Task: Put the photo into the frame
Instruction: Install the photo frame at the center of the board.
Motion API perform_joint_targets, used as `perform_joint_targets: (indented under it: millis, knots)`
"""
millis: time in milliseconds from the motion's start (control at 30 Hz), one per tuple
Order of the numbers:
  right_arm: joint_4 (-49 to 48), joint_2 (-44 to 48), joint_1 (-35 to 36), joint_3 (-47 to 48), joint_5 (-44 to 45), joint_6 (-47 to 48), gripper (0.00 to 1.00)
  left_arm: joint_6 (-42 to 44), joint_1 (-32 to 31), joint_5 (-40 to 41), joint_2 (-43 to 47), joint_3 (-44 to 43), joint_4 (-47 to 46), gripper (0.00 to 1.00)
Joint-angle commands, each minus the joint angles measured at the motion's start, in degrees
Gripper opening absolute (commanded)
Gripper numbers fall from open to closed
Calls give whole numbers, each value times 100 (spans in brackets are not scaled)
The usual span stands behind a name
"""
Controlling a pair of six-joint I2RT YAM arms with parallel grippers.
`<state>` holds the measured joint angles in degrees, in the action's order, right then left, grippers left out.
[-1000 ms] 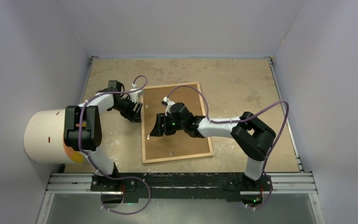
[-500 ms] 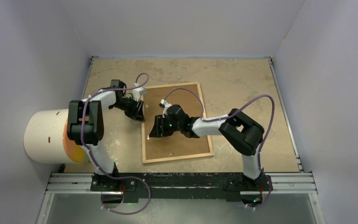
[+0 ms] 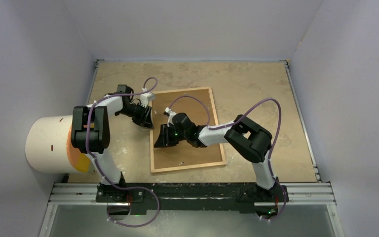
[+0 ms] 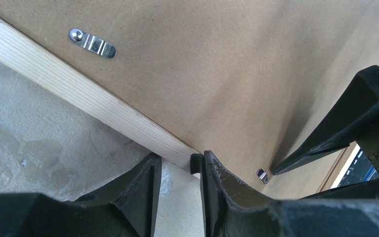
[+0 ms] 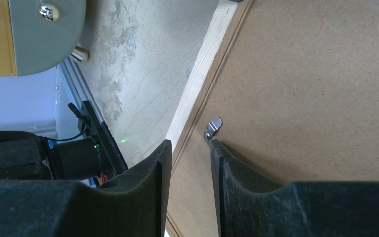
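The frame is pale wood with a fine straight grain and a matt face, and the backing board inside the frame is brown fibreboard, matt and faintly speckled, with small shiny metal clips on it. Outside the frame the table looks like mottled, dull beige stone; the fingers of the left gripper are scratched matt black plastic.
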<state>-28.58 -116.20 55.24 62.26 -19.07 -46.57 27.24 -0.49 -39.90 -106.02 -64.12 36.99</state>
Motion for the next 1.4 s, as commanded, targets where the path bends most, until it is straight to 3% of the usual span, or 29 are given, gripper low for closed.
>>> perform_joint_targets:
  millis: [0,600,1067,1367]
  knots:
    - [160,-85,39,238,10,36,38,398,-104,354,-270,307,-65,33]
    - [284,-411,44,578,-99,79,35,565,-96,327,-302,436,-81,33]
    - [292,-539,13,774,-1411,385,31,602,-93,353,-347,422,-74,33]
    - [520,139,-734,342,-1156,674,36,659,-32,386,-336,305,43,32]
